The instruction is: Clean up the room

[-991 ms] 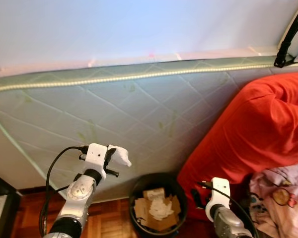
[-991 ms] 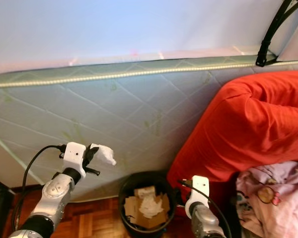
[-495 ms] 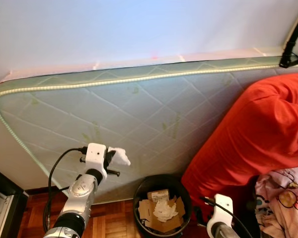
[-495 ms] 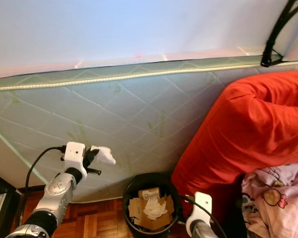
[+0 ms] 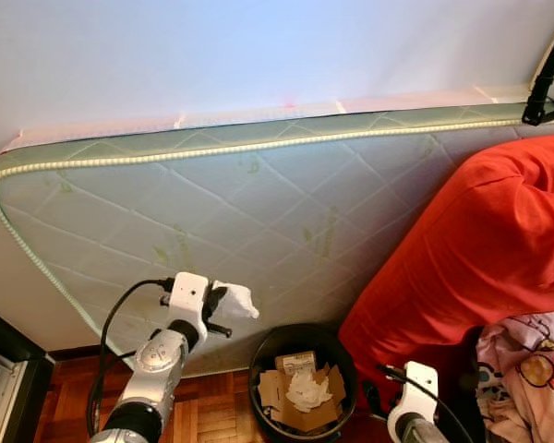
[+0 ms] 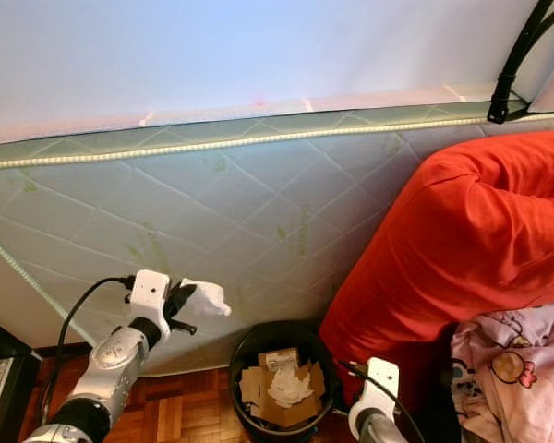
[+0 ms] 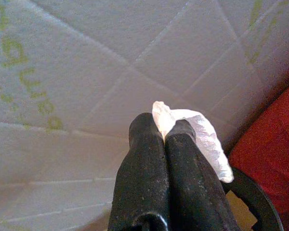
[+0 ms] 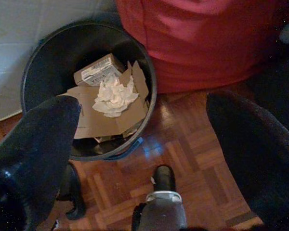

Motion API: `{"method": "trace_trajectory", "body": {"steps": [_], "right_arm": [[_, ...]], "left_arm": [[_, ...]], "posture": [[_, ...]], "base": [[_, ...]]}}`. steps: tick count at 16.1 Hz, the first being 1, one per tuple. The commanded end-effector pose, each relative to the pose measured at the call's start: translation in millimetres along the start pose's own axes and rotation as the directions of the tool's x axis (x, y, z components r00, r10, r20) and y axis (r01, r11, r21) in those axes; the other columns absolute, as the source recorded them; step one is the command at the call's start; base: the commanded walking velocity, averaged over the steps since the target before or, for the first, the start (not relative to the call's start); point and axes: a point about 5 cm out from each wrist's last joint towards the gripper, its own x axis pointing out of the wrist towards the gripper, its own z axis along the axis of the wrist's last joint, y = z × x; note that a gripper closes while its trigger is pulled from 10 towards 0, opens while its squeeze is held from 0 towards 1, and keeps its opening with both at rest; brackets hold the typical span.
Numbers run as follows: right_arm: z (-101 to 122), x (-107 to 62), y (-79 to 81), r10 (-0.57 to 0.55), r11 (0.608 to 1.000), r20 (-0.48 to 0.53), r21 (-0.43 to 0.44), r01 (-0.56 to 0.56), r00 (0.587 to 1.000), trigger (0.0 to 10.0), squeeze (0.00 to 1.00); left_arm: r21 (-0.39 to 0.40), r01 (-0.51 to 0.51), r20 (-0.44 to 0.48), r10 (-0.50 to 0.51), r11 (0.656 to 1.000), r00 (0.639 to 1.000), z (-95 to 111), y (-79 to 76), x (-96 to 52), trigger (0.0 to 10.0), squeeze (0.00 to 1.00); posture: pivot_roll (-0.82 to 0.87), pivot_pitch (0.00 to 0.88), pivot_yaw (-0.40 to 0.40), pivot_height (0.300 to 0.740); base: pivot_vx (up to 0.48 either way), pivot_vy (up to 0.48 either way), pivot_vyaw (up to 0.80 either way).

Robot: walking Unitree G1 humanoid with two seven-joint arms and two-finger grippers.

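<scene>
Far left: left end effector (image 5: 223, 303) raised in front of the green quilted mattress (image 5: 258, 203), fingers pressed together on a crumpled white tissue (image 5: 237, 300). Held high and short of the black trash bin (image 5: 300, 378), up and to its left rather than over the opening, presumably so the tissue can be carried across and dropped in. Lower centre: bin standing on the wood floor (image 5: 203, 420) against the mattress edge, already holding cardboard scraps (image 8: 106, 120) and a wad of white paper (image 8: 114, 95). Right of that: red blanket (image 5: 462, 240) slumped beside the bin, patterned pink fabric (image 5: 526, 355) at the far right corner. Low right: right end effector (image 8: 144, 139) hanging over the floor, fingers spread wide, nothing between them.

From the left wrist: tissue pinched at one end only, most of it hanging free past the fingertips, with the bin rim just beyond. From the right wrist: straight down into the bin, contents plain, far clearer than from the head.
</scene>
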Motion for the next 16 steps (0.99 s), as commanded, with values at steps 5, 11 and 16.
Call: {"method": "trace_trajectory", "body": {"steps": [5,11,16], "right_arm": [[-0.1,0.2,0.4,-0.004,1.000,-0.005,-0.017,0.004,1.000,10.0,0.00],[-18.0,-6.3,-15.0,-0.049,0.998,-0.068,-0.043,0.046,0.996,10.0,0.00],[-18.3,-13.1,-46.9,-0.164,0.986,-0.067,-0.006,0.164,0.984,10.0,0.00]], "left_arm": [[0.000,-0.216,-0.308,0.206,0.976,0.929,-54.9,32.6,-31.9,10.0,0.00],[-0.010,-0.307,-0.541,0.253,0.952,0.802,-116.8,27.4,-87.9,10.0,0.00],[-0.007,-0.248,-0.608,0.193,0.969,0.771,-134.7,12.8,-104.1,10.0,0.00]], "posture": [[0.14,0.071,0.000,0.718],[0.13,0.084,-0.003,0.718],[0.13,0.096,0.005,0.718]], "base": [[0.000,0.000,0.00],[0.000,0.000,0.00],[0.000,0.000,0.00]]}}
